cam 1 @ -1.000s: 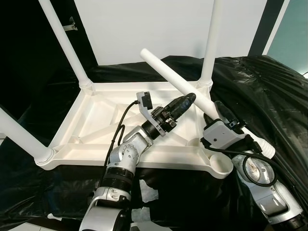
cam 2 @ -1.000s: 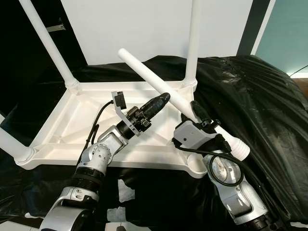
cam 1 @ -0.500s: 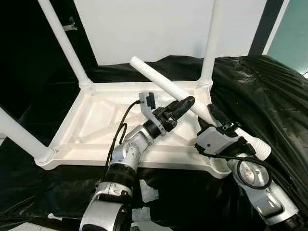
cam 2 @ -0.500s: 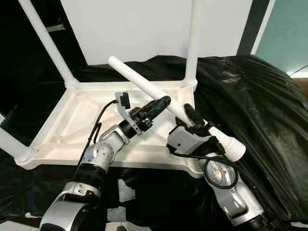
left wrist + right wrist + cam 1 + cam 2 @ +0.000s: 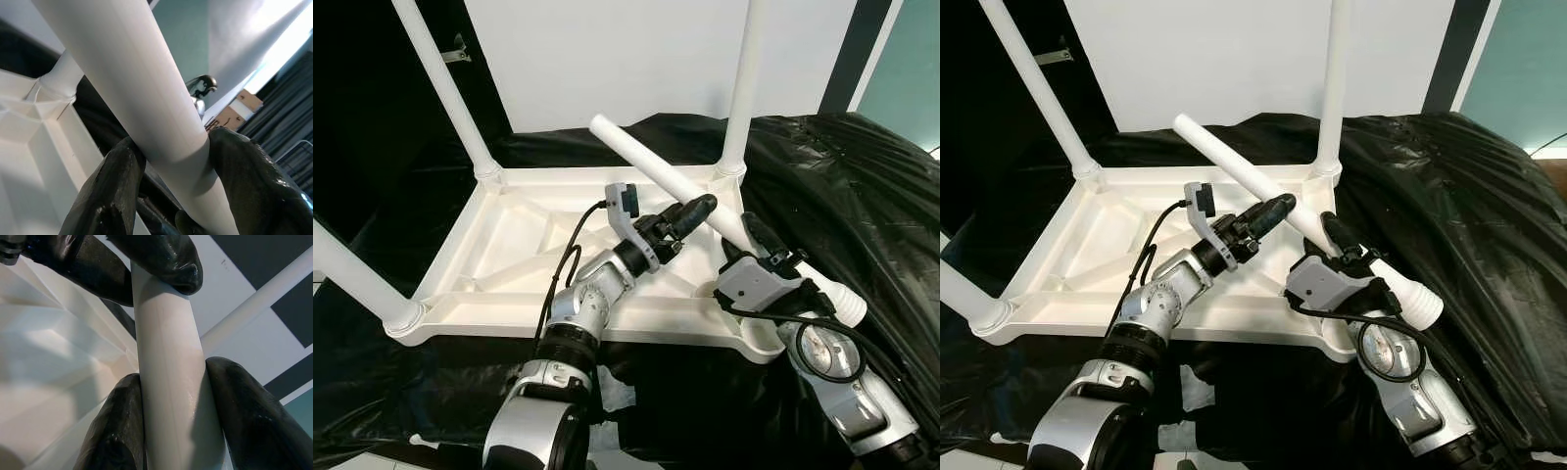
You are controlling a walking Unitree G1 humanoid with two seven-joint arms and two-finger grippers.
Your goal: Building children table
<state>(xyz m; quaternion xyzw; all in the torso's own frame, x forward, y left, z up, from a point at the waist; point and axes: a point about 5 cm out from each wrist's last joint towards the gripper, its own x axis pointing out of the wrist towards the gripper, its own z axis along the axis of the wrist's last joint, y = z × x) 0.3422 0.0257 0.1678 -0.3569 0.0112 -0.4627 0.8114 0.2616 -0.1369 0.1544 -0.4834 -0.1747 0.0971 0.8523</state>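
Now, nearest the camera, the right tool (image 5: 756, 238) is pinching the loose table leg (image 5: 656, 176) low down, near its flared end; in the right wrist view its two black fingers (image 5: 117, 426) are pressing against both sides of the white tube. Just beyond, the left tool (image 5: 697, 209) is clamping the same leg a little higher up, its fingers (image 5: 110, 191) wrapping the tube from either side. The leg is slanting up and away over the upturned white tabletop (image 5: 509, 245), which is lying on black sheeting (image 5: 862, 186) with its empty near-right corner socket (image 5: 762, 338) beside the right arm. Farther back, fitted legs (image 5: 742, 78) are standing upright from their corners.
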